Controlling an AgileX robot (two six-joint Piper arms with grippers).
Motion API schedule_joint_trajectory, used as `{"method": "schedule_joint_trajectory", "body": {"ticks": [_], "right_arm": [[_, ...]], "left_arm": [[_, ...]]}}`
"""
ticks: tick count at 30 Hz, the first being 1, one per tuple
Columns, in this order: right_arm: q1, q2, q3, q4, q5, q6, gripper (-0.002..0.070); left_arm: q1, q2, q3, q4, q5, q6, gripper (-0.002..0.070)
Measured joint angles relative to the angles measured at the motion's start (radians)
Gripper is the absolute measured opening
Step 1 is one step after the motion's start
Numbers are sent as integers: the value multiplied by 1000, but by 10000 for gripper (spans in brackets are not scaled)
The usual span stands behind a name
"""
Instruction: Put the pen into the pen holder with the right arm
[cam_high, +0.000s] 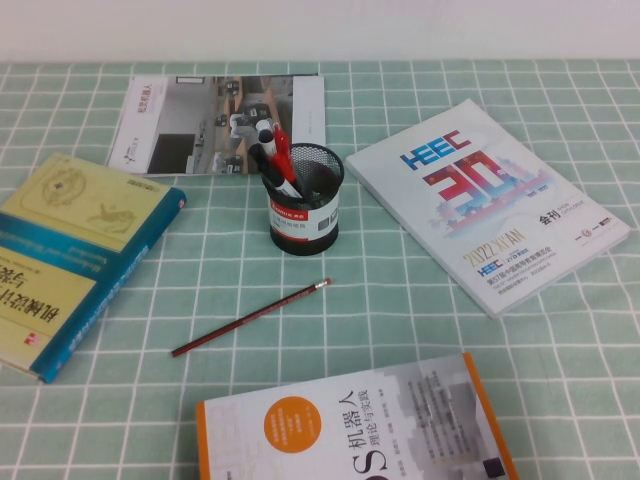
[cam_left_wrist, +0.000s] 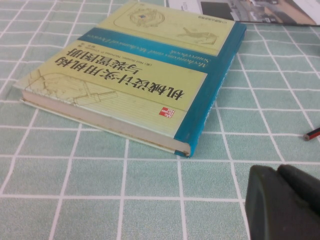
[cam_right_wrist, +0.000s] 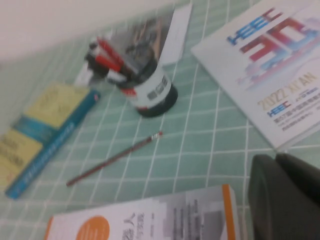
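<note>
I see the mesh holder (cam_high: 304, 200) standing upright with red pens and capped markers in it, and the thin pen (cam_high: 250, 318) flat on the checked cloth just in front. Left gripper (cam_left_wrist: 282, 202) sits beside the yellow-green book (cam_left_wrist: 135, 75), right gripper (cam_right_wrist: 285, 197) near the white magazine (cam_right_wrist: 272, 65); I cannot tell either's jaw state.

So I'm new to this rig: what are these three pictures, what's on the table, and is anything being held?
It is a two-armed robot. One picture looks down from a raised camera; the other two come from cameras on the wrists. On the green checked tablecloth lie the thin dark red-brown pen and, beyond it, the black wire-mesh pen holder already containing other pens, with books and magazines around them. The left end effector appears only as a dark shape in its own wrist picture, near the yellow-and-teal book. The right end effector shows likewise, back from the pen. Nothing is held.
</note>
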Motion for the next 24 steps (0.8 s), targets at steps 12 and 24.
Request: {"method": "schedule_joint_trajectory", "body": {"ticks": [12,24], "right_arm": [[10,602,-464,-4,183,-232,-20],[246,1013,-801,-80,199,-323,-20]], "left_arm": [[0,0,0,0,0,0,-4],[0,0,0,0,0,0,-4]]}}
